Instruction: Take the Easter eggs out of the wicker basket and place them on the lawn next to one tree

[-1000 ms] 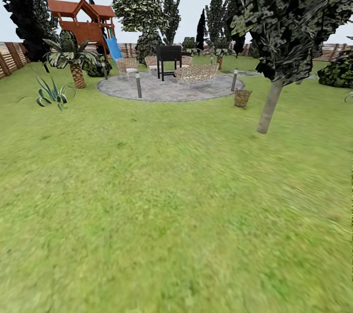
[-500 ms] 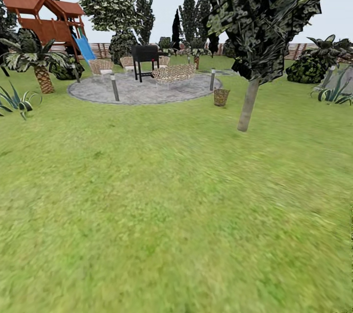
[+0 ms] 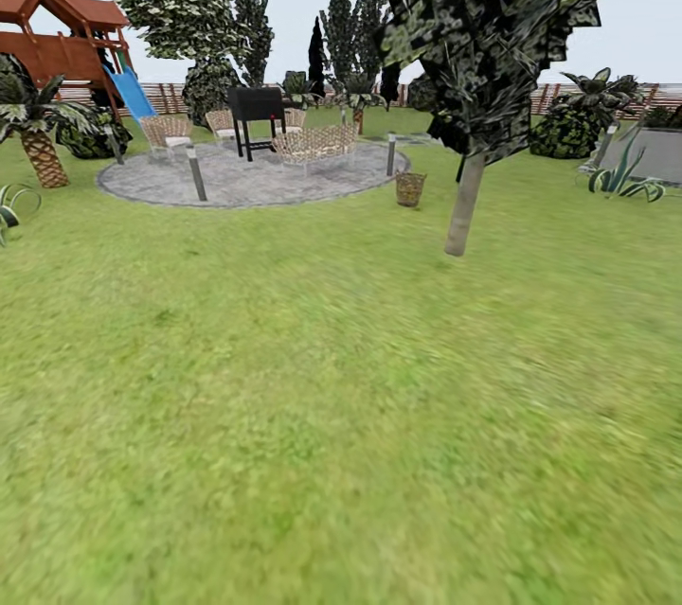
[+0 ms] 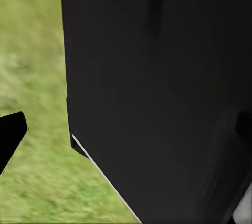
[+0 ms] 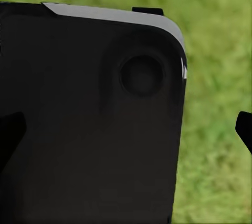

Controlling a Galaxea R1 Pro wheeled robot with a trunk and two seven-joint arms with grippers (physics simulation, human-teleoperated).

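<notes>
Far ahead in the head view, the brown wicker basket [image 3: 409,189] stands on the lawn [image 3: 313,378] by the edge of the paved circle. The eggs cannot be made out at this distance. Just right of the basket rises the tree [image 3: 464,205], with a pale grey trunk and dark mottled foliage. In the left wrist view my left gripper [image 4: 126,129] is open, its dark fingertips [image 4: 10,135] at the picture's sides, and a black panel of my own body lies beyond. My right gripper [image 5: 127,132] is open too, over the same kind of black panel and grass.
A grey paved circle [image 3: 256,181] holds a black grill [image 3: 256,109], wicker seats [image 3: 313,143] and short post lights [image 3: 196,172]. A wooden playset [image 3: 66,37] and a palm [image 3: 38,139] stand at the left, a bush [image 3: 566,128] and spiky plants at the right. Wide grass lies between me and the basket.
The whole head view has slid leftward, so the camera has turned right; basket and tree now sit nearer the picture's centre. Nothing in the garden has itself moved.
</notes>
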